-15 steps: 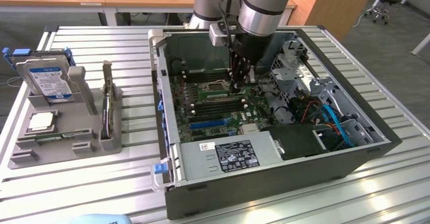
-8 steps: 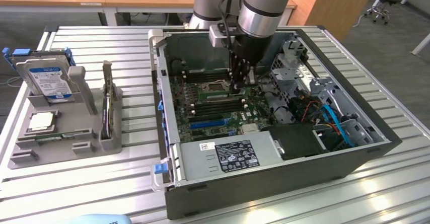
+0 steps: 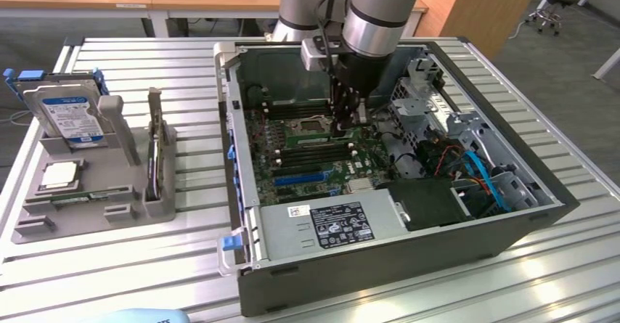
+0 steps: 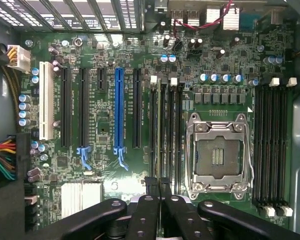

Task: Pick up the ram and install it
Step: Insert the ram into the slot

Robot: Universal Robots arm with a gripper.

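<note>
The case (image 3: 290,265) stood on the table (image 3: 116,279), the holder (image 3: 97,221) beside it at the exterior view's left. In the holder the drive (image 3: 68,116) stood behind the processor (image 3: 60,174). Inside the case, the socket (image 4: 220,155) lay on the board (image 4: 105,120) between two slot banks (image 4: 166,125); the gripper (image 4: 157,181) hung over one bank, just beside the socket.
</note>
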